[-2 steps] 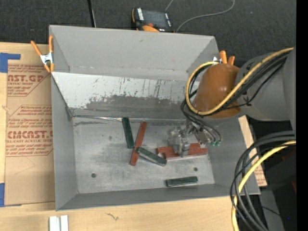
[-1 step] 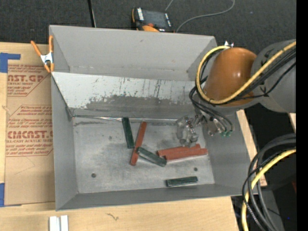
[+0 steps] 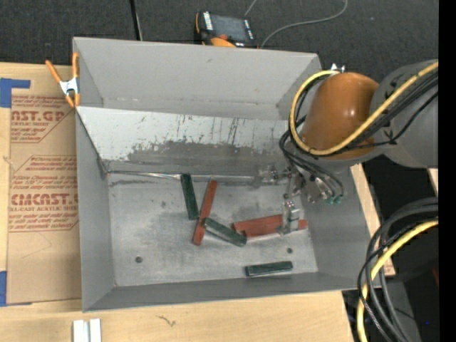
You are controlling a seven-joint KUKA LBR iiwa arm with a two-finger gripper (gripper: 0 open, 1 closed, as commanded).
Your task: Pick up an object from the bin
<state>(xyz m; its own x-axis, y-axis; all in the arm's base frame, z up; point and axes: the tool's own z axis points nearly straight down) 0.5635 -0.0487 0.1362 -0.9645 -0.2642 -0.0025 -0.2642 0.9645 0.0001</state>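
Camera view shows the hand low in the bin, at about 4 o'clock on the bin floor, below the orange wrist cover of the arm. Whether the hand is apart or together I cannot tell, because the wrist parts and cables hide it. The hand stands just over the right end of a flat red bar; it is not clear if it already touches the bar. The long axis of this bar runs nearly from 9 to 3 o'clock, so almost all its length goes away from the hand toward 9 o'clock. I judge that a good grip must close across the narrow width, along the 12 to 6 line. At the left end of the red bar a dark green bar touches it. Further toward 9 o'clock lie an orange-red bar and a second green bar. A lone green bar lies apart at 6 o'clock, near the front wall.
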